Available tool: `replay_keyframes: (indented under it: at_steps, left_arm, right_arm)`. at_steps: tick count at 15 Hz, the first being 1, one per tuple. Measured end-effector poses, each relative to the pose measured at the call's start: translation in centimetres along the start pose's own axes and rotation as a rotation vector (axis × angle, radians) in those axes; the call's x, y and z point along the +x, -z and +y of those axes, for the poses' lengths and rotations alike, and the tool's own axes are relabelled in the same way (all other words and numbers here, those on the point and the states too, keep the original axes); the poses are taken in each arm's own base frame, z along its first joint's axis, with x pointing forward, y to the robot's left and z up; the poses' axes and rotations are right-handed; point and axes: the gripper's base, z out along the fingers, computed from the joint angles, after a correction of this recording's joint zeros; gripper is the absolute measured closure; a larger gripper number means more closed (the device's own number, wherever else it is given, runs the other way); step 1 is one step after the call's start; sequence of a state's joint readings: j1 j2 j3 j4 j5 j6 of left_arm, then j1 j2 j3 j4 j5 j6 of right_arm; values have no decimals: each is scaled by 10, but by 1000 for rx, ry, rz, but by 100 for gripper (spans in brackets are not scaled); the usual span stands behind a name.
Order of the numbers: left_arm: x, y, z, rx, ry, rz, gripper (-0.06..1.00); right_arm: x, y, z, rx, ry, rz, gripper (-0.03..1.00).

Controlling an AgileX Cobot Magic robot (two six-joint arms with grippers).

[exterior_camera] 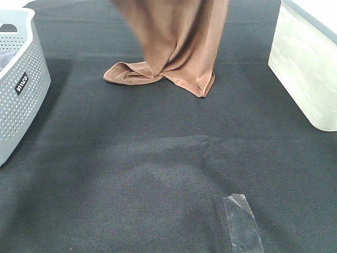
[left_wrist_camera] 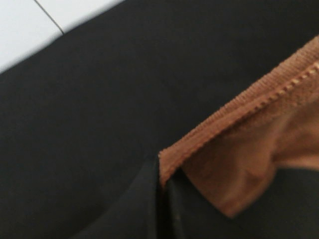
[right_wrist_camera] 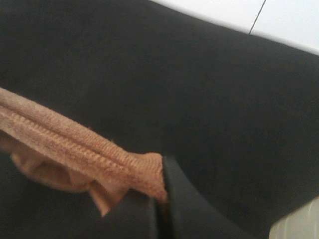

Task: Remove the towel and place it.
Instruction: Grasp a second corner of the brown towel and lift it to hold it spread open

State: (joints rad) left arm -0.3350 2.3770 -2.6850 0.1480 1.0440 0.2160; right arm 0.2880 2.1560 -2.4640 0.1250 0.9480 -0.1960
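The brown plush towel (exterior_camera: 176, 45) hangs down from above the top edge of the exterior view, its lower end folded on the black table cloth (exterior_camera: 158, 174). Both grippers are out of that view. In the left wrist view my left gripper (left_wrist_camera: 160, 196) is shut on a stitched corner of the towel (left_wrist_camera: 239, 144). In the right wrist view my right gripper (right_wrist_camera: 160, 199) is shut on another stitched edge of the towel (right_wrist_camera: 75, 149). Both hold it well above the cloth. No white tag shows.
A grey perforated basket (exterior_camera: 18, 84) stands at the left edge. A white bin (exterior_camera: 308, 68) stands at the right edge; its corner shows in the right wrist view (right_wrist_camera: 296, 224). A strip of clear tape (exterior_camera: 242, 221) lies near the front.
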Motion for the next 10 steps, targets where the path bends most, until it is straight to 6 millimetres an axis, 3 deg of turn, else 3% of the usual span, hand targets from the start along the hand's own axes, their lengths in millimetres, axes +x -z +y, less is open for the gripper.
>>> replay_keyframes:
  at_steps: [2,6,10]
  left_arm:
    - [5,12,0,31,45,96,94]
    - [6,16,-3,63,148,122,94]
    - [0,56,4,69,187,123,94]
  right_arm:
    - [10,2,4,-41,-9,111,96]
    - [19,11,9,-94,0,233,96]
    - [10,39,17,-156,-27,189,96]
